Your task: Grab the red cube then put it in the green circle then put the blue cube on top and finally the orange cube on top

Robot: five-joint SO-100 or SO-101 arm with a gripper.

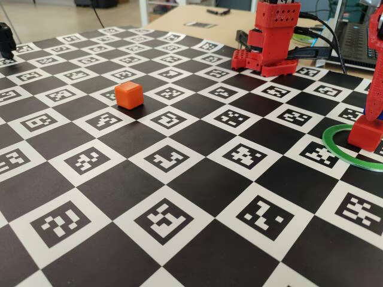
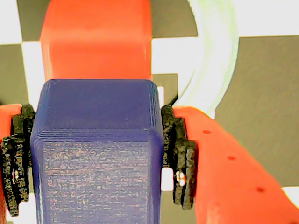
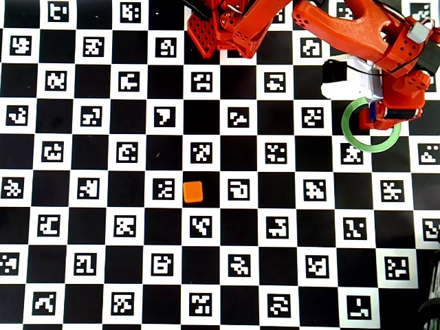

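Note:
The wrist view shows my gripper [image 2: 96, 158] shut on the blue cube [image 2: 96, 154], with black pads [image 2: 180, 149] pressed to both its sides. Just beyond it sits the red cube [image 2: 96, 42], inside the green circle [image 2: 215, 60], which looks washed out here. In the fixed view the red cube [image 1: 365, 133] rests in the green circle [image 1: 335, 146] at the right edge, with the gripper [image 1: 372, 110] right over it. From overhead, the arm partly hides the red cube, and a sliver of the blue cube [image 3: 372, 112] shows above the green circle [image 3: 357, 141]. The orange cube [image 3: 193, 192] [image 1: 128, 95] stands alone mid-board.
The arm's red base [image 1: 272, 36] stands at the back of the checkered marker board [image 1: 179, 197]. A laptop [image 1: 353, 36] and cables lie behind it at the right. A black object [image 1: 6, 39] sits at the far left edge.

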